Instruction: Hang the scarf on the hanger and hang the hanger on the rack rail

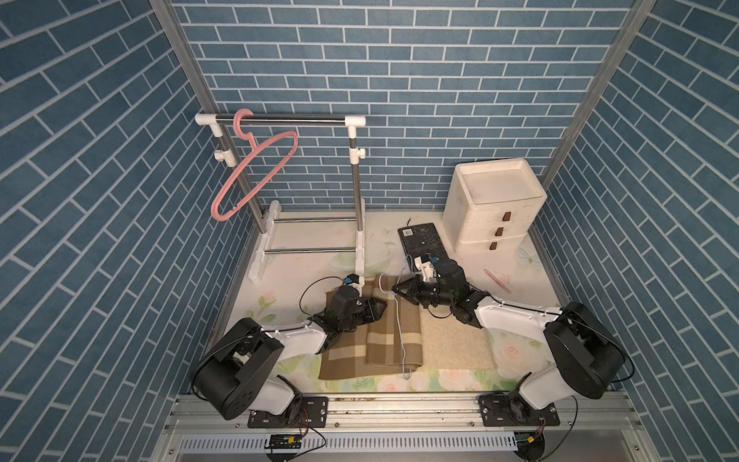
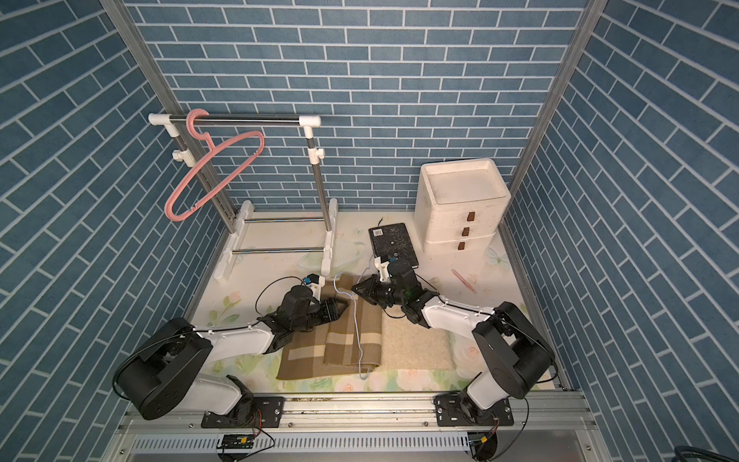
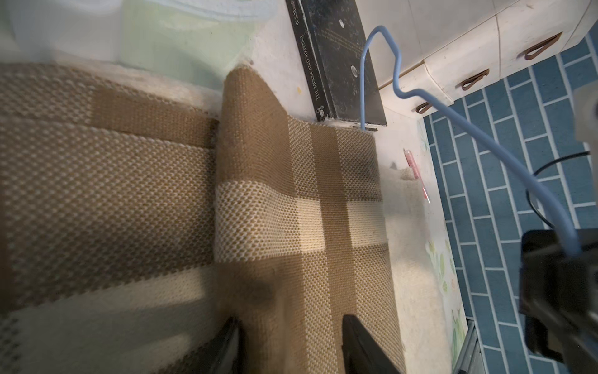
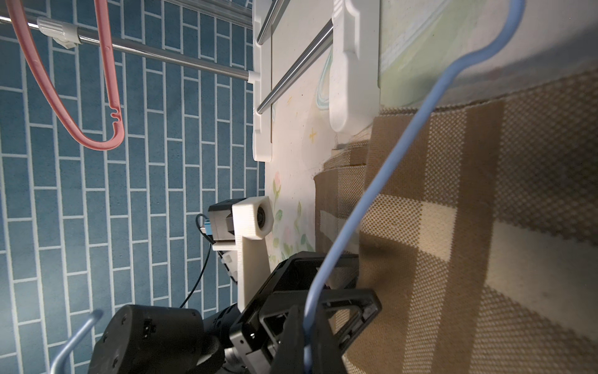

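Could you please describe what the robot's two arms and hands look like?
The left arm and right arm both have white link shells and rounded black joint housings. The left hand and right hand are black, with white wrist camera mounts and thin black cables.

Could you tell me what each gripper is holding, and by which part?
Right gripper pinches the blue hanger on one arm, near the hook. Left gripper straddles a scarf fold; grip unclear.
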You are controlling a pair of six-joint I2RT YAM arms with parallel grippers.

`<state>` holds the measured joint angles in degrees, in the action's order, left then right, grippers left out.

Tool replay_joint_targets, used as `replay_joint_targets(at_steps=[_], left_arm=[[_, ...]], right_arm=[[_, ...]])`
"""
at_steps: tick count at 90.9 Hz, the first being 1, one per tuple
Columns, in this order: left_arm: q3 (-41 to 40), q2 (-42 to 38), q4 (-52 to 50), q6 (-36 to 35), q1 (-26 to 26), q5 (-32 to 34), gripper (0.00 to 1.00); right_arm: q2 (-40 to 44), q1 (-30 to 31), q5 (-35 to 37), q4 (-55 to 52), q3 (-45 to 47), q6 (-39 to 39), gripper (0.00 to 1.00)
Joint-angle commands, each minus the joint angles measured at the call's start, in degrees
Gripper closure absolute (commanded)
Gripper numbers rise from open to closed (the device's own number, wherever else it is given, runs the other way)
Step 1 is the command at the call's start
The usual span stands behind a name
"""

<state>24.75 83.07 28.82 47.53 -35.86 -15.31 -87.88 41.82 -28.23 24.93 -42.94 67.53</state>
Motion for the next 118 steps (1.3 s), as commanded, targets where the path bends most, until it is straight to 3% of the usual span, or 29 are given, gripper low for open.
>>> replay_joint_targets(at_steps=[1,32,56,75,91,101,118], left_arm=[[0.58,0.93,-2.55,-1.58,0.44,-0.84,0.46],[0.37,-4.02,-11.7,-2.12,0.51,6.69,0.39],[0.88,0.5,-8.07,-1.82,0.41,-1.52,0.43],[0.04,1.85,-2.14,-0.11,0.39,-5.38,0.57],[-0.22,0.76,-1.92,-0.03,0.48,-5.62,0.82],[0.32,-2.76,-6.55,-1.53,0.67,-2.29,0.91],[3.05,-11.31,-21.0,-5.67,3.09,3.59,0.99]], right_arm=[[1.53,-0.36,0.01,0.72,1.01,-3.98,1.0],[0.4,-0.33,-0.59,1.42,0.72,-3.88,1.0],[0.14,-0.33,-0.69,1.15,0.34,-3.89,1.0],[0.03,-0.36,-0.84,1.04,0.31,-3.81,1.0],[-0.33,-0.33,-2.35,2.16,-0.31,-3.61,1.0],[-0.67,-0.27,-3.64,2.56,-1.02,-3.51,1.0],[-2.12,0.2,-6.67,8.86,-1.05,0.92,1.0]])
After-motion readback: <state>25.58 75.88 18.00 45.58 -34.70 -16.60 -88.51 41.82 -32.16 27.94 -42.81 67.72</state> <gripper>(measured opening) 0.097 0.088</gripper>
